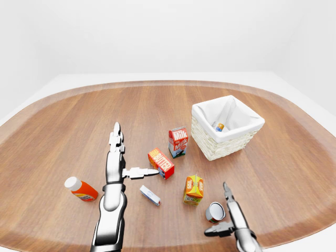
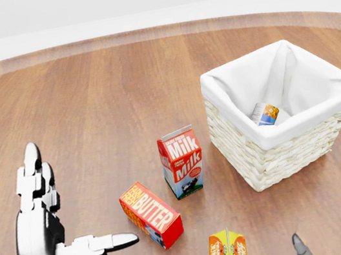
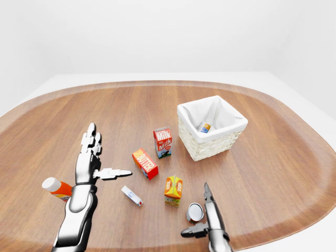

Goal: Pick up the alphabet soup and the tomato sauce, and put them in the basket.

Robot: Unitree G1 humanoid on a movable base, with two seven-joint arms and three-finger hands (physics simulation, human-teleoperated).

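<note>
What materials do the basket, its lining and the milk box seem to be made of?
The basket looks like pale woven wicker: its walls show rows of braided strands. Its lining seems to be matte white cloth, since it folds softly over the rim. The milk box looks like printed carton with a gabled top, though a render leaves this uncertain.

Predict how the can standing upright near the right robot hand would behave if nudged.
The can stands upright on the smooth table, so it would probably slide or tip. Its metal wall looks rigid and possibly slippery.
</note>
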